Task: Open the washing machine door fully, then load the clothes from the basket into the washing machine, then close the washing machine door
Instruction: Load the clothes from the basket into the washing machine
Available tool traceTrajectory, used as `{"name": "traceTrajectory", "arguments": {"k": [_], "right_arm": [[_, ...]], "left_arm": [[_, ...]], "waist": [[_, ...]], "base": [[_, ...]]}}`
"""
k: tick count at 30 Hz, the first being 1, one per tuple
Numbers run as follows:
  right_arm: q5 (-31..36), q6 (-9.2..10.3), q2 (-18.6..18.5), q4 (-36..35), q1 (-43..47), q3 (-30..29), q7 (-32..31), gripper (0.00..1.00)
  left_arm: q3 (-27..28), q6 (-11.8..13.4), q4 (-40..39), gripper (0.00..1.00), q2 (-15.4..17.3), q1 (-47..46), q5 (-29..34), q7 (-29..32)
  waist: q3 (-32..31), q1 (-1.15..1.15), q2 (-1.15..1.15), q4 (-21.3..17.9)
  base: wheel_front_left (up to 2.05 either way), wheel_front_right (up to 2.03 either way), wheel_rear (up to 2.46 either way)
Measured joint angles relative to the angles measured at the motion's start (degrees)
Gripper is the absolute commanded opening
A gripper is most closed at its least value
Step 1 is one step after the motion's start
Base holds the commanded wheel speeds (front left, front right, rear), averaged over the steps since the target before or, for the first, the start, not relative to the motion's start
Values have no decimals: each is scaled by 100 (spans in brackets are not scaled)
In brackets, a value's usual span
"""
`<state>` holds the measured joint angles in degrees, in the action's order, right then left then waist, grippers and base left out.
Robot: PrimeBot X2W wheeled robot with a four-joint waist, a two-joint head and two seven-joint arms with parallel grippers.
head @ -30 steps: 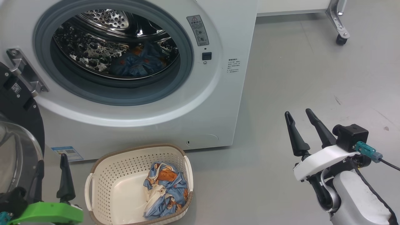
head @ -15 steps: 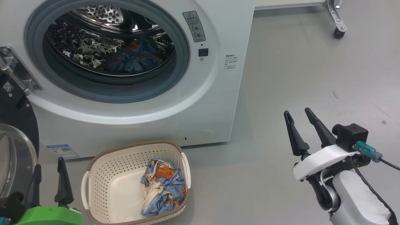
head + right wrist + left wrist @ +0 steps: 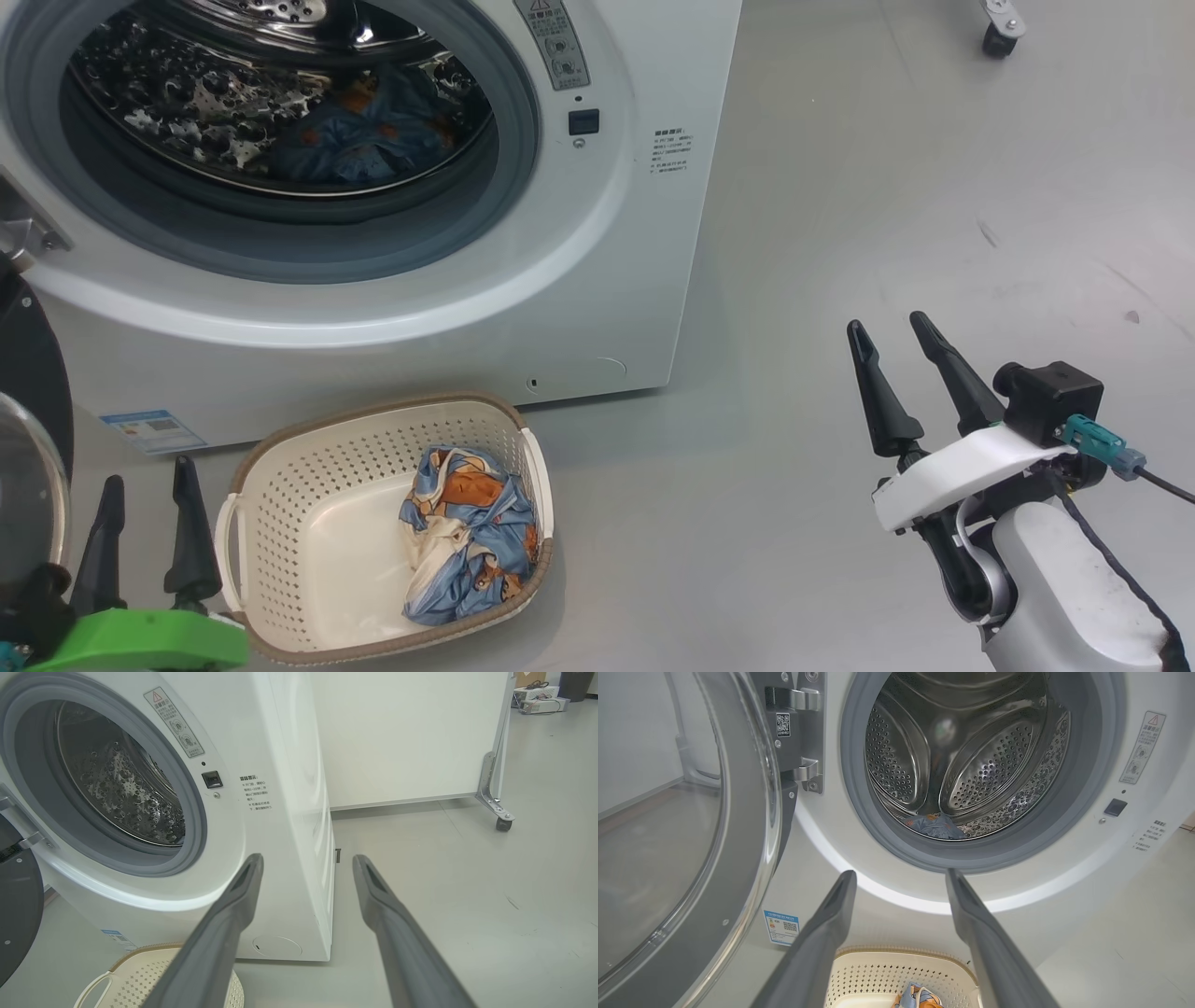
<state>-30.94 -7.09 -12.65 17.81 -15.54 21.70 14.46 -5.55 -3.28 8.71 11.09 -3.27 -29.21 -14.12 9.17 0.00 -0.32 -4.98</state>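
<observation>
The white washing machine (image 3: 644,233) stands with its drum (image 3: 187,103) exposed. The washing machine door (image 3: 33,373) hangs swung out at the left, its black rim and glass bowl (image 3: 654,849) beside my left gripper. One piece of the blue clothes (image 3: 373,131) lies inside the drum. Another blue and orange piece (image 3: 467,532) lies in the cream basket (image 3: 373,409) on the floor before the machine. My left gripper (image 3: 147,471) is open and empty just left of the basket. My right gripper (image 3: 887,323) is open and empty over the floor, far right of the basket.
Grey floor (image 3: 887,187) stretches right of the machine. A metal leg with a caster (image 3: 496,798) carries a white panel behind. A blue label (image 3: 149,429) sits at the machine's lower left corner.
The head camera has swung, so machine and basket slide up and left in the picture. Both grippers stay open and hold their places in view.
</observation>
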Motion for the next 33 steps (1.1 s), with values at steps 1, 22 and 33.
{"name": "traceTrajectory", "arguments": {"k": [1, 22, 33], "right_arm": [[0, 0, 5, -13, -2, -1, 0, 100], [23, 0, 166, -235, -394, -109, 0, 100], [82, 0, 215, -319, -622, -151, 0, 100]], "left_arm": [[-2, 0, -23, 100, 2, 0, 0, 2], [-60, -7, -275, 100, 169, -372, 1, 294], [-202, -67, -212, 100, 214, -809, 0, 470]], "waist": [[36, 0, 0, -12], [1084, 0, 0, -286], [1731, 0, 0, -427]], "base": [[0, 0, 0], [0, 0, 0], [0, 0, 0]]}}
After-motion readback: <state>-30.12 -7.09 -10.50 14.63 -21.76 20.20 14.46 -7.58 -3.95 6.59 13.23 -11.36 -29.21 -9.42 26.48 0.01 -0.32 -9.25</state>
